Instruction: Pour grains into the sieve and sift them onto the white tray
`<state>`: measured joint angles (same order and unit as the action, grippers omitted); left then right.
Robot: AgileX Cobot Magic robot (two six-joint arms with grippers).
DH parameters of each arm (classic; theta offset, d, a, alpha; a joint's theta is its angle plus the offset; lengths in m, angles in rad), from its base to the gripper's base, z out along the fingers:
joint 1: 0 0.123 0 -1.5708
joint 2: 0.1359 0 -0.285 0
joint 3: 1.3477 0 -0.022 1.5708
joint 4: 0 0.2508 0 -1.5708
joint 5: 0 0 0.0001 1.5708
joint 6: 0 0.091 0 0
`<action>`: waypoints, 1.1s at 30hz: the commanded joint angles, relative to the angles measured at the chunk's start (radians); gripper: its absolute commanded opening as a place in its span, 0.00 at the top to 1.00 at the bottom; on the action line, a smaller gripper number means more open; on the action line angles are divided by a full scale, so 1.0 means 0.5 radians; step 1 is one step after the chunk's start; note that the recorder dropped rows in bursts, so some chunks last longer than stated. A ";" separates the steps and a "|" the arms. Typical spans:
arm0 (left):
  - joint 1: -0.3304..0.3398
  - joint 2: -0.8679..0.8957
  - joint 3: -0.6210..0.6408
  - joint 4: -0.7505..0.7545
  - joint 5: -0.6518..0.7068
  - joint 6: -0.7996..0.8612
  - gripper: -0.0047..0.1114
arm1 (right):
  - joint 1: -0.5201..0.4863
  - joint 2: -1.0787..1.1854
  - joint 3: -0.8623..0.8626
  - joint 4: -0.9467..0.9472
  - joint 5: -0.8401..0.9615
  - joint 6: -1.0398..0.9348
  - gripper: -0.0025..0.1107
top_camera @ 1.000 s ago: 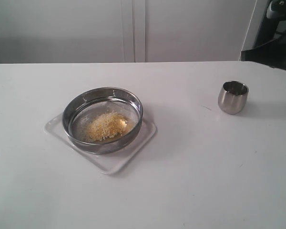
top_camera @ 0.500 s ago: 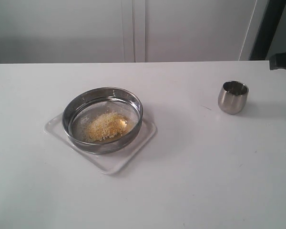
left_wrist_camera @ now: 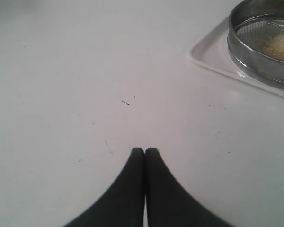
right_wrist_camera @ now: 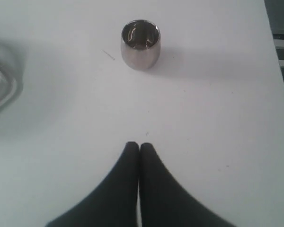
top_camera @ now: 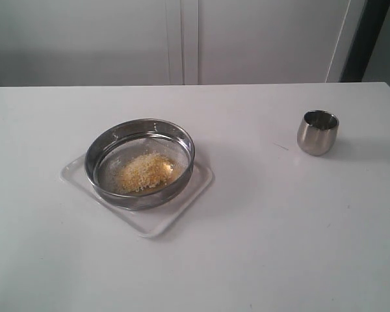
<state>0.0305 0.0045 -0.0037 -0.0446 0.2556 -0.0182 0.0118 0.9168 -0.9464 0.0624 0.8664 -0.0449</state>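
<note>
Left gripper (left_wrist_camera: 145, 150), seen from its own wrist camera, has its two black fingers pressed together tip to tip with nothing between them, and it hangs over bare white table (left_wrist_camera: 85, 71). The sieve (left_wrist_camera: 248, 59) lies well beyond the fingertips and off to one side. It rests on the white tray (left_wrist_camera: 213, 54), whose rounded corner sticks out past the steel rim. The grains (left_wrist_camera: 281, 46) lie as a yellow heap on the mesh inside the sieve.

From the right wrist camera, the right gripper (right_wrist_camera: 139, 144) is likewise pressed together and holds nothing. A small steel cup (right_wrist_camera: 140, 45) stands upright on the table, well beyond the fingertips and far from the sieve. Only a corner of the white tray (right_wrist_camera: 7, 90) shows at the picture's edge.

In the exterior view, the sieve (top_camera: 143, 198) sits flat on the white tray (top_camera: 175, 214), inside its raised rim. The grains (top_camera: 146, 172) are piled near the sieve's middle, with paler bits among the yellow. The steel cup (top_camera: 318, 132) stands well to the right of the sieve, apart from it, and its mouth faces up.
</note>
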 commanded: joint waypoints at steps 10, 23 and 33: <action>-0.006 -0.009 0.007 -0.013 0.000 -0.007 0.96 | -0.004 -0.447 0.339 0.026 0.002 -0.001 0.98; -0.006 -0.009 0.007 -0.013 0.000 -0.007 0.96 | -0.004 -0.593 0.447 0.026 0.005 -0.001 0.98; -0.006 -0.009 0.007 -0.013 0.000 -0.007 0.96 | -0.004 -0.593 0.447 0.026 0.005 0.042 0.98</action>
<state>0.0305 0.0045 -0.0037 -0.0446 0.2556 -0.0182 0.0118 0.6259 -0.7266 0.0731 0.8728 -0.0278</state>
